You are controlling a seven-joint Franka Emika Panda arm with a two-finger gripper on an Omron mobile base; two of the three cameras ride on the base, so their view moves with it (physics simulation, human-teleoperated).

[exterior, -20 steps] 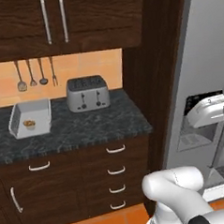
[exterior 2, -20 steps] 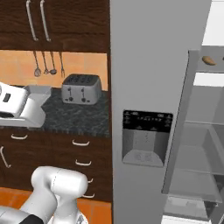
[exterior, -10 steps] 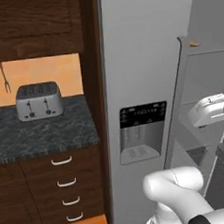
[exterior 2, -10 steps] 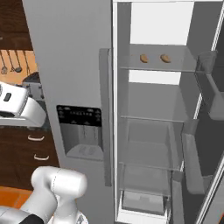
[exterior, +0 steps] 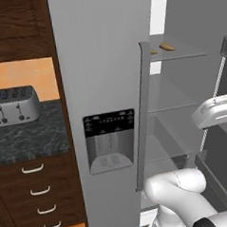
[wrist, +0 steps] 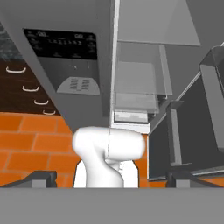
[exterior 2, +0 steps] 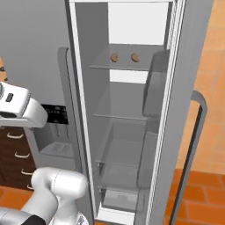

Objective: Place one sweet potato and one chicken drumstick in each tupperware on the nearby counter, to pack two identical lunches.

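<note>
So the biggest thing here is the fridge, a tall grey side-by-side with its right door swung wide open, so the glass shelves inside are on show all the way down to a pale drawer at the bottom. The shut left door carries a black control panel with an ice and water dispenser recessed under it, plus a long vertical grey handle along its edge.

Left of the fridge sits the counter, dark speckled stone over brown drawers with curved white handles. A silver four-slot toaster stands on it against the orange wall.

The robot's white arm rises in front of the fridge, with its hand up beside the shelves in the left base view. The end effector has its two dark fingertips set far apart at the bottom of the hand view, so it's wide open with nothing between them. That camera looks down past the dispenser at the orange tile floor and the lower fridge shelves.

Smallest bit: two little brown food items sit side by side on the top fridge shelf, too small to tell whether they're sweet potato or drumstick.
</note>
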